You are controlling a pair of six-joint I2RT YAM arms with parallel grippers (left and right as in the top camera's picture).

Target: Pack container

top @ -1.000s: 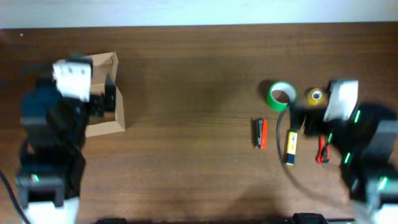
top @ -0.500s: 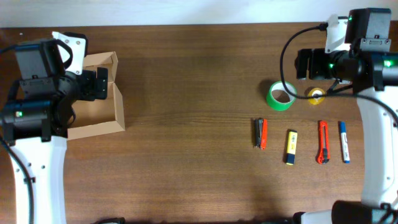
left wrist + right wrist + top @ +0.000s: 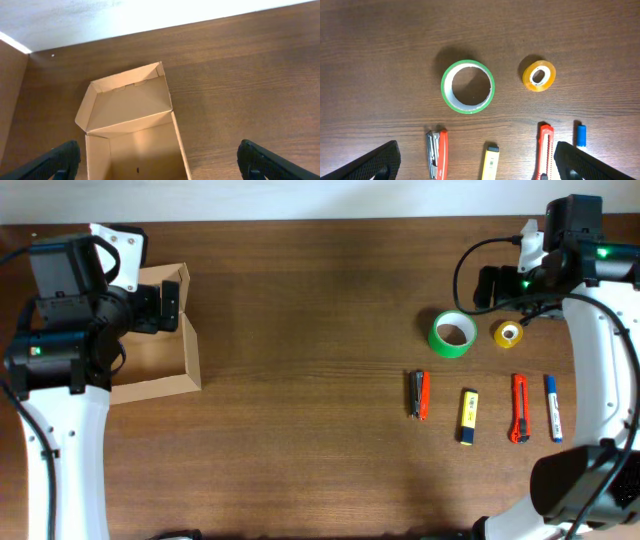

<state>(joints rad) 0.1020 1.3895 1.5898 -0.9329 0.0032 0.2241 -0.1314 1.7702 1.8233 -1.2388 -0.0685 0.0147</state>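
The container (image 3: 193, 362) is an open tan cardboard box at the far left of the table, its flap lid (image 3: 129, 104) folded back. The part of its inside (image 3: 145, 152) that shows holds nothing. My left gripper (image 3: 165, 308) hangs open above the box, its fingers (image 3: 56, 160) spread less wide than the box. At the right lie a green tape roll (image 3: 452, 334), a small yellow tape roll (image 3: 509, 334), a red stapler (image 3: 419, 395), a yellow highlighter (image 3: 467, 416), an orange utility knife (image 3: 519, 408) and a blue marker (image 3: 553, 408). My right gripper (image 3: 490, 285) is open, high above them and holding nothing.
In the right wrist view the green roll (image 3: 467, 86) and the yellow roll (image 3: 539, 76) sit beyond the stapler (image 3: 437, 155), highlighter (image 3: 490, 162), knife (image 3: 544, 152) and marker (image 3: 581, 135). A pale wall (image 3: 100, 15) borders the table's far edge.
Both arms have come down a little but still hang high above the table. The box and the items have not moved.
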